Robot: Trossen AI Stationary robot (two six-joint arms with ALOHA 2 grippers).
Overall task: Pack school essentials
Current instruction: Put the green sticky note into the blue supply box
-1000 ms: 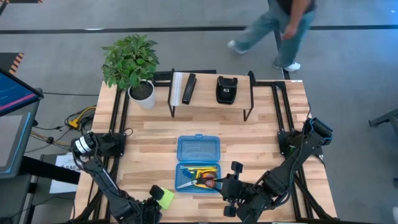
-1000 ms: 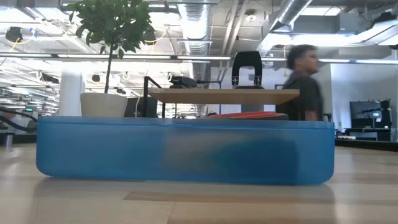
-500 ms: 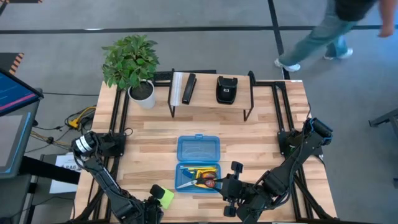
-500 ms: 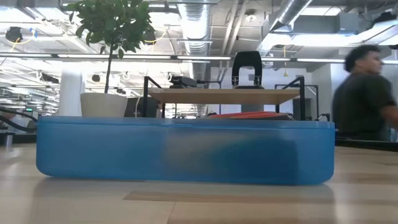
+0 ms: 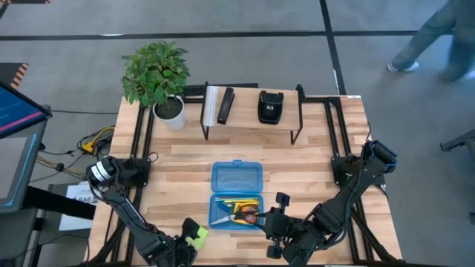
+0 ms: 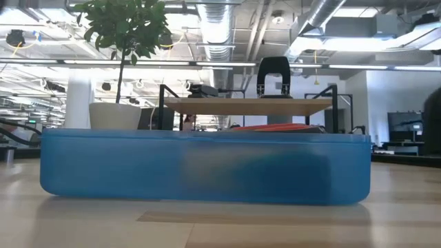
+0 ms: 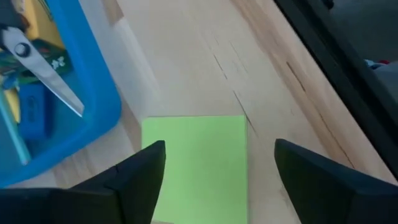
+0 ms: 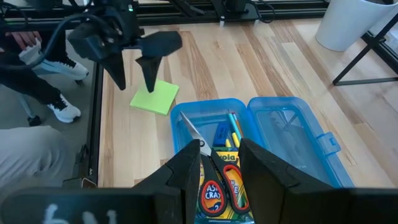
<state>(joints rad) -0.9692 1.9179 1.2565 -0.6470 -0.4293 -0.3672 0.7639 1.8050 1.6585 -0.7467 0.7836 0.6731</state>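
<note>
A lime-green sticky-note pad (image 7: 196, 168) lies flat on the table just left of the open blue box (image 5: 217, 200). My left gripper (image 7: 219, 146) stands open over the pad, one finger on each side of it; I cannot tell whether a finger touches it. The box holds red-handled scissors (image 8: 214, 180), a crayon box (image 8: 225, 163), yellow pencils, a teal pencil and a blue eraser (image 8: 222, 132). Its lid (image 5: 237, 178) lies folded back toward the far side. My right gripper (image 8: 219, 146) hovers over the box's near end, fingers a little apart above the scissors.
A potted plant (image 5: 157, 74) stands at the far left. A low shelf at the back carries a black bar with a white pad (image 5: 219, 105) and a black pouch (image 5: 270, 106). A person's legs and shoes (image 8: 62, 111) show beside the table's near edge.
My left gripper has opened over the sticky-note pad, which lies flat on the table between its fingers. A person beyond the table's far edge has walked off to the right.
</note>
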